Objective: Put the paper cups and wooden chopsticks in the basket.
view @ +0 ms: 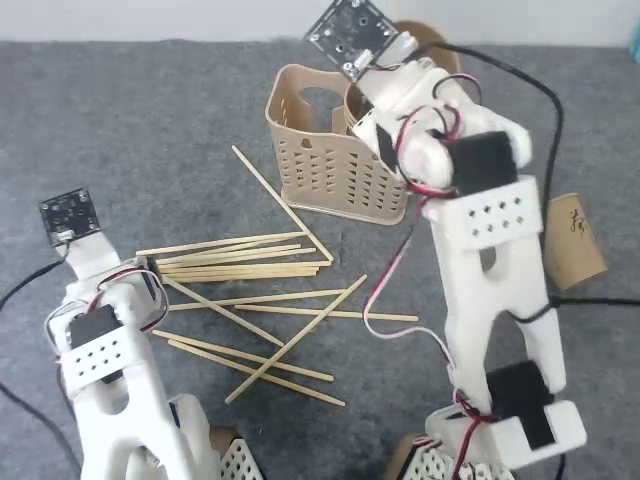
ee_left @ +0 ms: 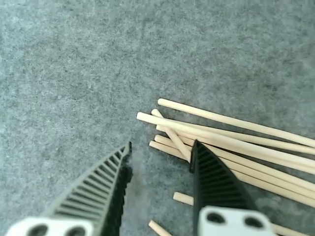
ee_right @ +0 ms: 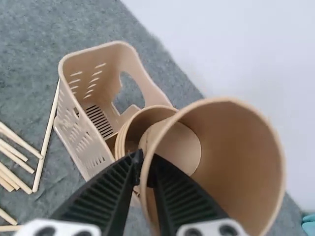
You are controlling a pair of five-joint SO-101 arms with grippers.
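Note:
Several wooden chopsticks [view: 250, 300] lie scattered on the grey mat in front of the beige basket [view: 320, 165]. My left gripper [ee_left: 161, 150] is open low over the left ends of a chopstick bundle [ee_left: 231, 137]; one finger [ee_left: 211, 177] lies over the sticks, the other [ee_left: 106, 182] is over bare mat. My right gripper [ee_right: 145, 160] is shut on the rim of a paper cup [ee_right: 221, 157], held tilted above the basket [ee_right: 78, 93]. A stack of nested paper cups [ee_right: 140, 125] sits inside the basket. Another paper cup [view: 572, 240] lies on its side at the right.
The right arm [view: 490, 260] stretches from the front edge to the basket, with its cables hanging over the chopsticks' right ends. The left arm [view: 100, 350] stands at the front left. A pale wall lies beyond the mat's far edge.

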